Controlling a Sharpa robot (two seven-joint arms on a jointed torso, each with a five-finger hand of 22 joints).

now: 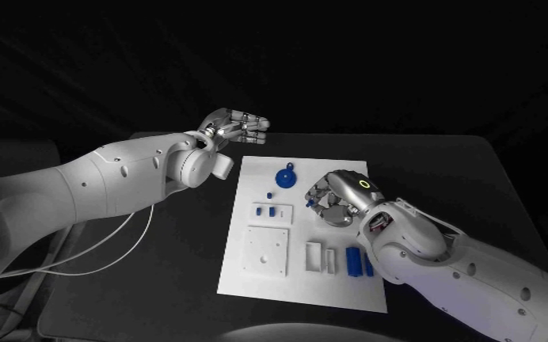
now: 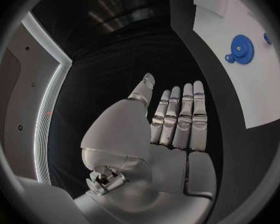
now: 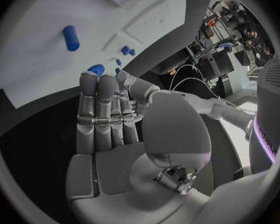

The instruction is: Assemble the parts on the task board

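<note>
Head view shows the white task board [image 1: 299,279] lying flat mid-table, holding a blue gear [image 1: 287,176], small blue pegs [image 1: 265,210] and blue cylinders [image 1: 359,262]. The right hand [image 1: 338,199] hovers over the board's middle, fingers straight, close together, holding a small blue peg; lowering blind could knock loose parts away. The left hand [image 1: 234,128] hangs beyond the board's far left corner, fingers straight, empty.

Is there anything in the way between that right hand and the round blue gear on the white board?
Nothing visible. The right hand hovers over the task board, and the blue gear lies just beside it with only bare white board between them.
</note>
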